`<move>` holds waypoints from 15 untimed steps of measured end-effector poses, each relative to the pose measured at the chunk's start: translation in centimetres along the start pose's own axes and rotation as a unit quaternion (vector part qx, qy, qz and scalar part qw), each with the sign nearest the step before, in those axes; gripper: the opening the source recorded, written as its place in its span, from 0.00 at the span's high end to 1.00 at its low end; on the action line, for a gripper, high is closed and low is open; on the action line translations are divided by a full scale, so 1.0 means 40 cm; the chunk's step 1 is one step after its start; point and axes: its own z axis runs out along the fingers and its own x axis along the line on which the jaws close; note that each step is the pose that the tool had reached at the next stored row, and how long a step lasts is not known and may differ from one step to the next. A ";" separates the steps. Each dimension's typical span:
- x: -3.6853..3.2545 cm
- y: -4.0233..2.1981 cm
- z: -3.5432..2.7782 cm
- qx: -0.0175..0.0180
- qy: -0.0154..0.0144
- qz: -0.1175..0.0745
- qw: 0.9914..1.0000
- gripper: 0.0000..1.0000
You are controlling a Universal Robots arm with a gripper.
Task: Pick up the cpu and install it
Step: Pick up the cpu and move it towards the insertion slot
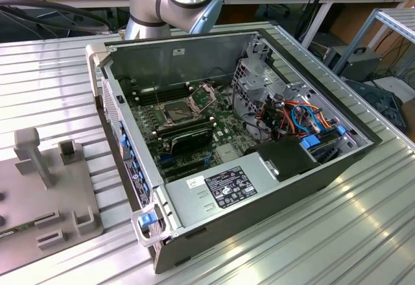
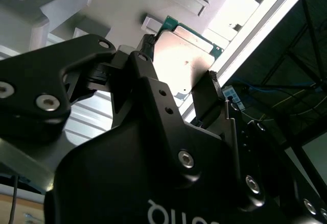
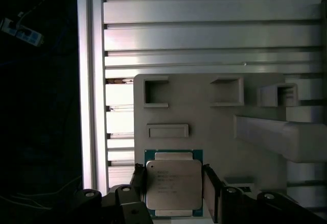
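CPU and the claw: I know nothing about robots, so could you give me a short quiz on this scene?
1. True or false: the claw grips the CPU by two opposite edges.
2. Where is the CPU? A in a person's hand; B at the grey fixture plate; C on the floor.
3. Fill in: in the exterior view, the computer case lies with its side ___.
Key: 1 true; 2 B; 3 open.

Finish as found. My fingers point(image 3: 210, 183): matt black, smooth, with bright metal screw heads in the housing. The cpu point(image 3: 173, 185): satin grey metal lid on a green board, faint sheen. Holder block point(image 3: 204, 117): light-grey plastic, matt, smooth. Table point(image 3: 204, 30): ribbed bare aluminium, glossy under the light. Computer case point(image 1: 188, 54): dull grey sheet metal.
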 end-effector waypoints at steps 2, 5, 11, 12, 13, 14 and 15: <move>0.000 0.000 -0.001 0.000 0.000 0.000 1.000 0.45; 0.000 0.000 -0.001 0.000 0.000 0.000 1.000 0.45; 0.000 0.000 -0.009 0.000 0.000 0.000 1.000 0.45; 0.000 0.000 -0.011 0.000 0.000 0.000 1.000 0.45; 0.000 0.000 -0.015 0.000 0.000 0.000 1.000 0.45; 0.000 0.001 -0.019 0.000 0.000 0.000 1.000 0.45; 0.000 0.001 -0.021 0.000 0.000 0.000 1.000 0.45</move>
